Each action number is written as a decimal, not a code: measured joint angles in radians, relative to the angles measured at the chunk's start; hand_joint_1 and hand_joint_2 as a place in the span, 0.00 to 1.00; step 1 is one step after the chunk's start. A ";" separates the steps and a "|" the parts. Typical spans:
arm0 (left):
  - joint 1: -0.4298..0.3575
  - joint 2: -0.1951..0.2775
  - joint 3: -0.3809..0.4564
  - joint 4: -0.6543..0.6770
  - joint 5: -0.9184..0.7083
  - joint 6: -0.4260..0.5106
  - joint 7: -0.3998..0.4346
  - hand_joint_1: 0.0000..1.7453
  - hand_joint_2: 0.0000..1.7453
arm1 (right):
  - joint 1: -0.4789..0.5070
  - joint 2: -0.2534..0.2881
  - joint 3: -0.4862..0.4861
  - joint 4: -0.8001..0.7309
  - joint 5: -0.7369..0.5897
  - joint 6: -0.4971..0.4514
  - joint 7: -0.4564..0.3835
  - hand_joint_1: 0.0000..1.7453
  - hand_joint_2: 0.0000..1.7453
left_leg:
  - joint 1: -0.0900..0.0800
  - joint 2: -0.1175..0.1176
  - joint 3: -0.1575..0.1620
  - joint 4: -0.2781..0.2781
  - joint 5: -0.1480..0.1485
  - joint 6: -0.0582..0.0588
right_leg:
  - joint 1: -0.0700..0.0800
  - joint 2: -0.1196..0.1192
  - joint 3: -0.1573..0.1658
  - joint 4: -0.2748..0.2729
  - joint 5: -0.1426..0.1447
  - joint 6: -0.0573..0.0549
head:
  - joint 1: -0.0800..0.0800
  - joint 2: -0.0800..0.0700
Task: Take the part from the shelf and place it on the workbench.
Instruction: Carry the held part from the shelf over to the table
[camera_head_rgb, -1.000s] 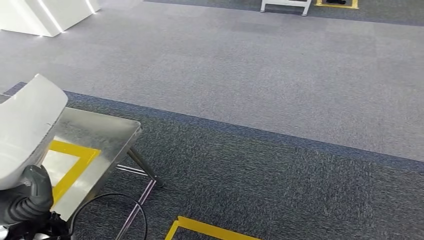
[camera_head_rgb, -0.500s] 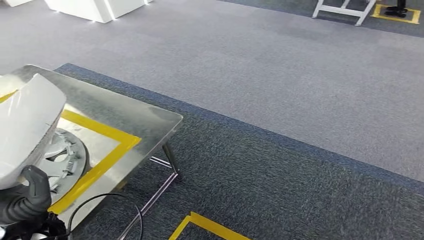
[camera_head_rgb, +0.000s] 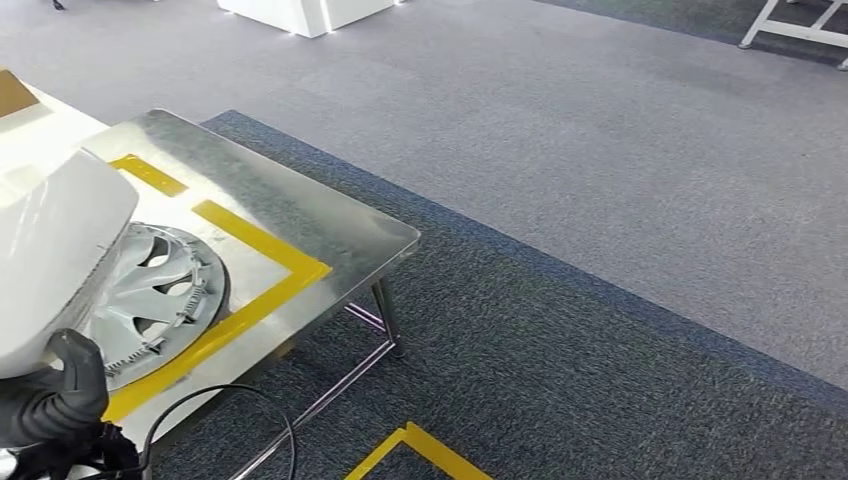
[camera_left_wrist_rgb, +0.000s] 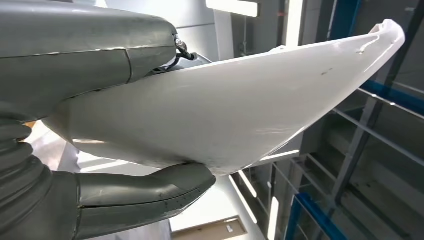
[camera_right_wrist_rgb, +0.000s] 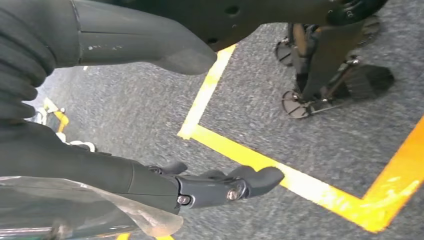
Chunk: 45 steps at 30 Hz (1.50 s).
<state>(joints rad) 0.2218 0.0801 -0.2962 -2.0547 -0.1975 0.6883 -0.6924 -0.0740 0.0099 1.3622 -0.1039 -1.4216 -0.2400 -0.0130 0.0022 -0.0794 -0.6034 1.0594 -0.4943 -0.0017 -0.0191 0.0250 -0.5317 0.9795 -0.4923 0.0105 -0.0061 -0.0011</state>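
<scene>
My left hand (camera_head_rgb: 52, 402) grips a large white curved part (camera_head_rgb: 50, 265) at the lower left of the head view, held over the near end of the metal workbench (camera_head_rgb: 300, 215). In the left wrist view the part (camera_left_wrist_rgb: 240, 110) is clamped between the thumb (camera_left_wrist_rgb: 145, 192) and the rest of the left hand (camera_left_wrist_rgb: 65, 75). A silver hubcap (camera_head_rgb: 165, 290) lies on the bench inside a yellow tape outline, partly hidden behind the part. My right hand (camera_right_wrist_rgb: 100, 170) hangs above the carpet, fingers apart and holding nothing.
The bench's corner and legs (camera_head_rgb: 385, 315) stand over dark carpet. A black cable (camera_head_rgb: 255, 405) loops near the bench's legs. Yellow floor tape (camera_head_rgb: 420, 450) lies below. A white unit (camera_head_rgb: 300, 12) and a white frame (camera_head_rgb: 790, 25) stand far back. Blue ceiling beams are behind the part.
The camera has turned, so the whole scene has shifted right and the workbench with its hubcap has come further into view. The part stays in my left hand.
</scene>
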 joint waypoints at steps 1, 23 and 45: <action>-0.001 0.000 0.000 0.000 0.000 0.000 0.000 1.00 1.00 | 0.001 0.000 0.000 0.000 0.000 0.000 0.000 0.00 1.00 | 0.000 0.032 -0.027 0.060 -0.034 -0.005 | 0.001 -0.014 0.001 -0.001 -0.001 -0.004 | -0.003 0.000; -0.001 -0.001 0.001 -0.001 0.000 0.000 0.000 1.00 1.00 | 0.004 0.000 0.000 0.000 0.000 0.001 0.000 0.00 1.00 | -0.004 0.007 0.039 -0.057 0.028 0.043 | 0.004 0.008 -0.064 0.128 -0.044 0.035 | 0.005 0.000; 0.000 0.000 0.000 -0.001 0.000 0.001 0.000 1.00 1.00 | -0.002 0.001 0.000 0.000 0.000 0.000 0.000 0.00 1.00 | -0.006 0.120 0.021 -0.050 0.032 0.031 | 0.011 -0.117 0.031 0.027 -0.070 0.032 | -0.003 0.000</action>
<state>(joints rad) 0.2214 0.0799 -0.2960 -2.0558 -0.1976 0.6891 -0.6924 -0.0756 0.0108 1.3622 -0.1037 -1.4214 -0.2396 -0.0132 -0.0036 0.0405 -0.5825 1.0092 -0.4626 0.0291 -0.0083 -0.0924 -0.5005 1.0070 -0.5623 0.0427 -0.0095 -0.0011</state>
